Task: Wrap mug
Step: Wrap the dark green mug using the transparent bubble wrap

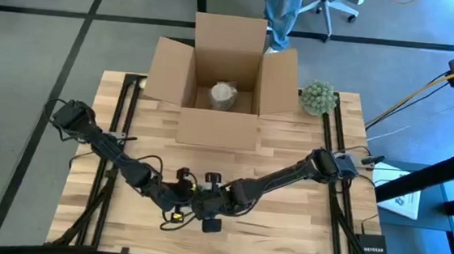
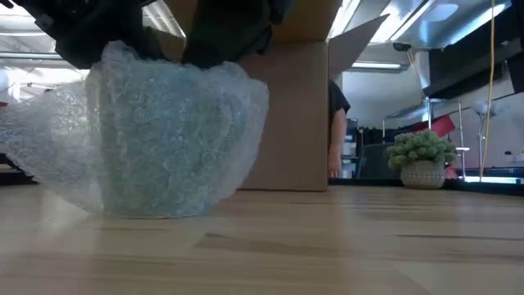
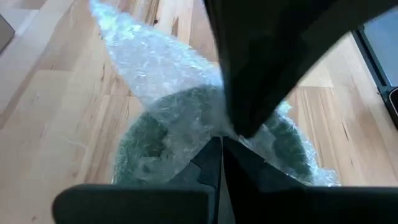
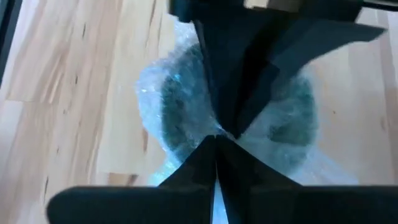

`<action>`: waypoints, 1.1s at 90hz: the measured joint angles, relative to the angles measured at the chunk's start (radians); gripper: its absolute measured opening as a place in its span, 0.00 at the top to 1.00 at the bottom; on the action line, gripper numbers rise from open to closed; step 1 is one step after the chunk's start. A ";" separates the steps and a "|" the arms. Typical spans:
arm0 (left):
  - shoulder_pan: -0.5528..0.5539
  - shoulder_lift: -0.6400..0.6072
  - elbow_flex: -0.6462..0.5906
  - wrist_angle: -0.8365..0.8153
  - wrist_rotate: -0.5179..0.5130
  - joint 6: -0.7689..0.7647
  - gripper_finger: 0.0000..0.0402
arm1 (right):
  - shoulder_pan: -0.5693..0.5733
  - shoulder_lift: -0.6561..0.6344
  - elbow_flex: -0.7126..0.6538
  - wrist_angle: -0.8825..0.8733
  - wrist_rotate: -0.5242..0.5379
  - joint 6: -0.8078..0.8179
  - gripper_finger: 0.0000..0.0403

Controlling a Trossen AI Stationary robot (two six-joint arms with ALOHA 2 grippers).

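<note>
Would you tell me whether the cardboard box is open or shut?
Open: the cardboard box has its flaps spread outward, showing a wrapped bundle inside.

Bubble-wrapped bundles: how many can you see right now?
2. One bubble-wrapped green mug sits on the wooden table, beneath the closed fingertips of the left gripper and right gripper. Another wrapped bundle lies inside the open cardboard box; more may be hidden there.
</note>
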State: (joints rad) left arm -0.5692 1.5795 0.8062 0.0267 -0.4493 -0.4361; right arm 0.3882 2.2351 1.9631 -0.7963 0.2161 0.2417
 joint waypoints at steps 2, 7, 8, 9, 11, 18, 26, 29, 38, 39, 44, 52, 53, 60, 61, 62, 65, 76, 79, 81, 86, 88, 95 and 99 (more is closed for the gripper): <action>0.001 0.000 0.000 -0.001 0.001 0.000 1.00 | 0.000 -0.009 -0.001 -0.006 0.001 -0.002 1.00; 0.001 0.000 0.000 -0.004 0.001 0.002 1.00 | -0.001 -0.031 -0.001 -0.017 0.010 -0.007 1.00; 0.001 0.000 0.000 -0.005 0.001 0.002 1.00 | -0.001 -0.035 -0.001 -0.017 0.014 -0.007 1.00; 0.001 0.000 0.000 -0.006 0.001 0.003 1.00 | -0.002 -0.038 -0.001 -0.017 0.019 -0.007 1.00; 0.000 0.000 0.000 -0.007 0.001 0.003 1.00 | -0.005 -0.045 0.001 -0.019 0.027 -0.008 1.00; 0.000 0.000 0.000 -0.009 0.001 0.003 1.00 | -0.012 -0.049 0.002 -0.036 0.033 -0.008 1.00; -0.001 -0.001 0.000 -0.010 0.001 0.000 1.00 | -0.019 -0.024 -0.026 -0.017 0.009 -0.009 1.00; -0.001 -0.001 0.000 -0.007 -0.002 -0.001 1.00 | -0.020 -0.017 -0.043 -0.003 0.009 -0.008 1.00; -0.001 -0.002 -0.001 -0.009 -0.001 0.000 1.00 | -0.026 -0.014 -0.094 0.049 -0.001 0.011 1.00; -0.001 -0.002 -0.001 -0.009 -0.001 0.000 1.00 | -0.026 -0.015 -0.100 0.057 -0.002 0.012 1.00; -0.001 -0.002 -0.001 -0.009 -0.002 0.000 1.00 | -0.027 -0.016 -0.132 0.106 -0.012 0.013 1.00; -0.001 -0.002 -0.002 -0.010 -0.002 0.004 1.00 | -0.025 -0.016 -0.162 0.157 -0.026 0.013 1.00; -0.001 -0.002 -0.002 -0.010 -0.002 0.004 1.00 | -0.025 -0.016 -0.162 0.158 -0.026 0.013 1.00; -0.001 -0.006 -0.003 -0.007 -0.002 0.009 1.00 | -0.024 -0.015 -0.163 0.167 -0.027 0.012 1.00; -0.001 -0.007 -0.003 -0.006 -0.001 0.011 1.00 | -0.024 -0.014 -0.163 0.168 -0.028 0.012 1.00; -0.001 -0.008 -0.004 -0.005 -0.001 0.013 1.00 | -0.024 -0.014 -0.163 0.168 -0.028 0.011 1.00; -0.001 -0.012 -0.004 -0.003 0.000 0.020 1.00 | -0.024 -0.014 -0.163 0.169 -0.029 0.009 1.00; -0.001 -0.032 -0.007 -0.006 0.004 0.036 1.00 | -0.024 -0.014 -0.163 0.172 -0.036 0.007 1.00; -0.002 -0.040 -0.007 -0.001 0.004 0.046 1.00 | -0.024 -0.014 -0.163 0.169 -0.042 0.007 1.00; -0.002 -0.046 -0.007 0.001 0.004 0.050 1.00 | -0.024 -0.013 -0.164 0.167 -0.045 0.007 1.00; -0.001 -0.062 -0.006 0.004 0.001 0.060 1.00 | -0.023 -0.011 -0.165 0.168 -0.049 0.004 1.00; -0.001 -0.069 -0.006 0.007 0.000 0.063 1.00 | -0.023 -0.010 -0.165 0.167 -0.050 0.004 1.00; -0.001 -0.091 -0.005 0.005 -0.001 0.073 1.00 | -0.023 -0.009 -0.167 0.160 -0.051 0.003 1.00; -0.001 -0.105 -0.005 0.000 -0.001 0.073 1.00 | -0.023 -0.008 -0.167 0.157 -0.051 0.003 1.00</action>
State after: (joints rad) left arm -0.5705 1.4746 0.8009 0.0265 -0.4503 -0.3630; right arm 0.3656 2.2270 1.7958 -0.6389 0.1648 0.2449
